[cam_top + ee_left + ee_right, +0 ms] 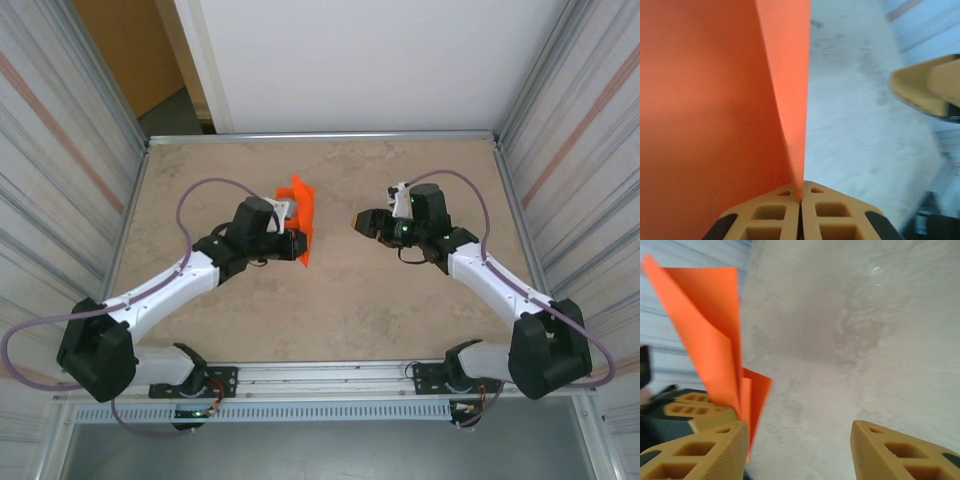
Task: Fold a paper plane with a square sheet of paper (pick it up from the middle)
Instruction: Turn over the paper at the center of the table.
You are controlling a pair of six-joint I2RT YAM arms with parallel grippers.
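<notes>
The left arm (160, 290) and right arm (490, 280) are white with black joints (95, 352). A thin purple cable (213, 181) loops along each. The left hand (801, 201) and right hand (800, 440) have tan fingers (700, 450) with square holes.

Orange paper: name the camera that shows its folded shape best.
Right wrist view: the orange paper stands with folded layers and pointed tip in frame. The left wrist view is too close, just orange surfaces pinched in the left gripper. The top view shows it small.
</notes>
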